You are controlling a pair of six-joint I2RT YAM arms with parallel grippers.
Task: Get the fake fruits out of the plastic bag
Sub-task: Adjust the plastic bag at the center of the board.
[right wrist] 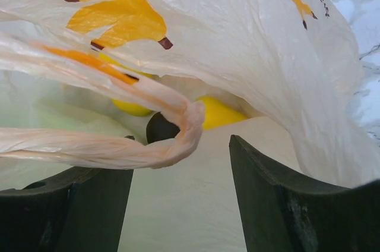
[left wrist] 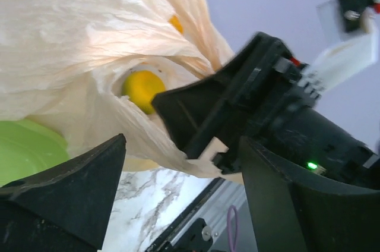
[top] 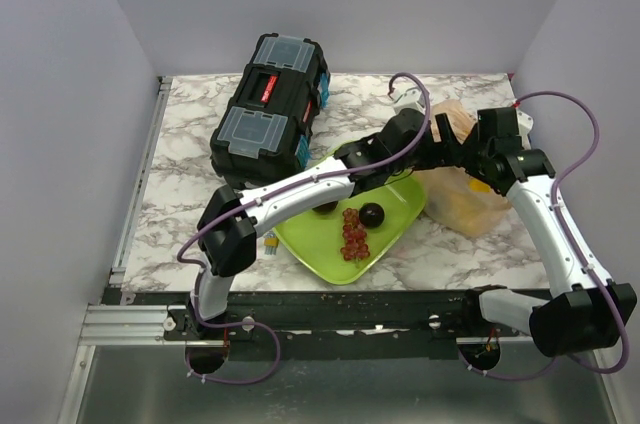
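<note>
Left tool [left wrist: 183, 145] is hovering at the mouth of the bag [left wrist: 71, 26], jaws standing apart with nothing between them. It is pointing at a yellow fruit [left wrist: 142, 88] showing in the opening, probably lining up to pick it. Facing it, the right tool [right wrist: 181, 157] is also standing apart. A twisted strip [right wrist: 172, 139] of the bag is lying across its gap unclamped, and it seems to be propping the mouth open so the other can get in.

Toward the front edge of the desk [top: 180, 204], the tray [top: 395, 214] is carrying a grape bunch [top: 354, 234] and a maroon fruit [top: 372, 214], likely serving as the drop-off spot. Just past the tray's right corner, the bag is sitting near the desk's right edge, holding more yellow fruit and something dark. At the far left, a toolbox [top: 270, 104] is sitting away from the work.
</note>
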